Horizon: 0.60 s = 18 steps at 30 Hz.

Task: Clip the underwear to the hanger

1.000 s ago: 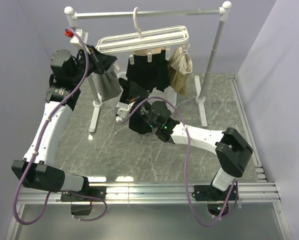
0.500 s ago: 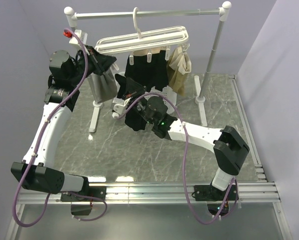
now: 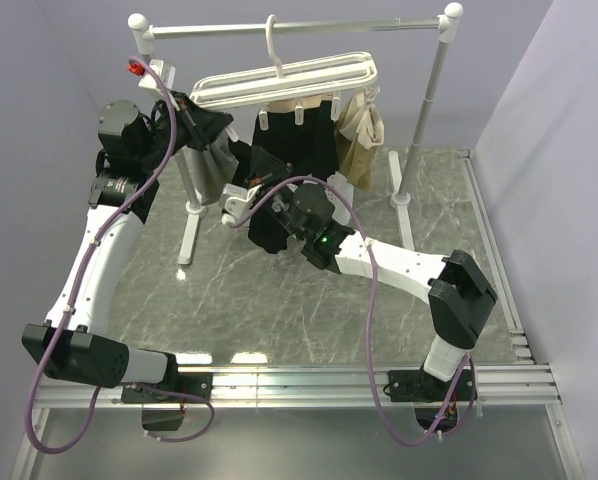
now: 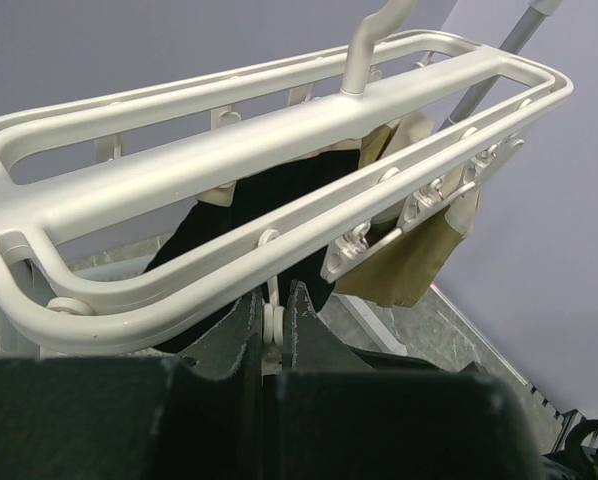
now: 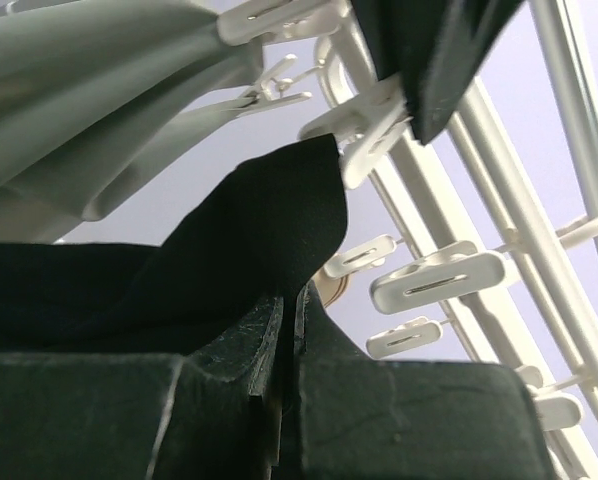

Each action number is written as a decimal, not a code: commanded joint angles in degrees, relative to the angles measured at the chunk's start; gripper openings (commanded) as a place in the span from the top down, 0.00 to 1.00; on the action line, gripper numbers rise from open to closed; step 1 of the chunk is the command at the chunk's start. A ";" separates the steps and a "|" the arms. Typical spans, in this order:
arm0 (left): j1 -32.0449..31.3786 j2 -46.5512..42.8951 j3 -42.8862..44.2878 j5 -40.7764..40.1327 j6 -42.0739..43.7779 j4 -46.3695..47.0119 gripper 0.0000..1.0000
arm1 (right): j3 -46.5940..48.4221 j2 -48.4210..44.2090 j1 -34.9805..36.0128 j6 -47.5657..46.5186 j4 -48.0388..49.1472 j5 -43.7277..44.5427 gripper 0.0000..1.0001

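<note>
The underwear (image 3: 297, 140) hangs from the right gripper beneath the hanger (image 3: 289, 80), over the table's (image 3: 229, 295) far edge. The right gripper (image 5: 287, 310) pinches a fold of its black cloth (fingers almost meeting). The left gripper (image 4: 272, 312) squeezes a white peg (image 4: 272, 325) at the hanger's left end.

Hanger (image 3: 284, 78): white plastic rectangular frame of thin bars, hook on top, small white pegs dangling beneath. It hangs roughly level above the worktop's far edge.

Underwear (image 3: 299, 145): black soft shorts, held by the right gripper under the frame's left end and draping down, with the lower part drawn leftward.
</note>
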 commanded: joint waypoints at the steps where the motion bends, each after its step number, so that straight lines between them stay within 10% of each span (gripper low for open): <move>1: -0.21 -0.75 -0.89 5.36 1.20 -5.42 1.00 | 3.44 0.88 -0.39 1.44 1.56 0.43 1.00; 18: -0.30 0.14 -0.10 5.71 1.99 -5.86 1.00 | 5.02 0.97 -1.18 2.68 0.59 0.69 1.00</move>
